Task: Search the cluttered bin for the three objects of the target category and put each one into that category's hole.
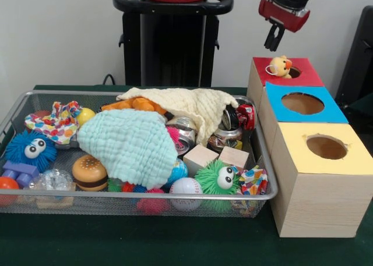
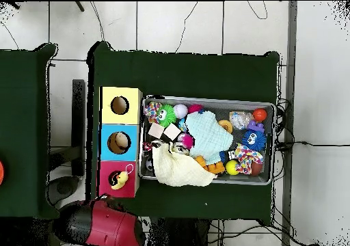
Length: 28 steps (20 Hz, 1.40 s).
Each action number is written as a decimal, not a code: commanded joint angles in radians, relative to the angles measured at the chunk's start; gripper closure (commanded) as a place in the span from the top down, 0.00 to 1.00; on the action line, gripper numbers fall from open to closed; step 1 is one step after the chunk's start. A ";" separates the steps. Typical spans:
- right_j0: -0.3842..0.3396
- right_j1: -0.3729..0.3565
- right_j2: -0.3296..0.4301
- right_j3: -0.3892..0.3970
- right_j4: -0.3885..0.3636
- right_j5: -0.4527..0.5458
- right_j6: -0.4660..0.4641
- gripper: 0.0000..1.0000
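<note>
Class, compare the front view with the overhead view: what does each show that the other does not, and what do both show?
Front view only: the gripper hanging above the red-topped box, and the googly eyes of the blue fuzzy ball.
Overhead view only: the tiled floor around the table.
Both: the plush toy lying at the red box's hole, and the wire bin with its cloths.

Raised gripper [image 1: 273, 43], closed.

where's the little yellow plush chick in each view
Front view: the plush chick lies on the red-topped box, far right, at the edge of its hole, below the gripper.
Overhead view: the chick lies at lower left on the same red top, nearest the robot.
Shared landmark: the blue-topped box next to it.
</note>
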 commanded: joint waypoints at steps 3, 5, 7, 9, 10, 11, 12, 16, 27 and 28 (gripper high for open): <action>-0.018 0.046 0.089 -0.032 0.048 -0.108 0.229 0.00; -0.021 0.054 0.096 -0.035 0.054 -0.137 0.231 0.00; -0.016 0.060 0.084 -0.047 0.047 -0.145 0.229 0.00; -0.015 0.057 0.079 -0.046 0.044 -0.156 0.227 0.00; -0.018 0.052 0.080 -0.041 0.044 -0.162 0.225 0.00; -0.022 0.050 0.086 -0.037 0.047 -0.173 0.224 0.00; -0.027 0.046 0.093 -0.033 0.051 -0.185 0.224 0.00; -0.032 0.035 0.107 -0.034 0.067 -0.217 0.235 0.00; -0.030 0.034 0.119 -0.064 0.098 -0.267 0.265 0.00; -0.028 0.034 0.120 -0.068 0.099 -0.273 0.265 0.00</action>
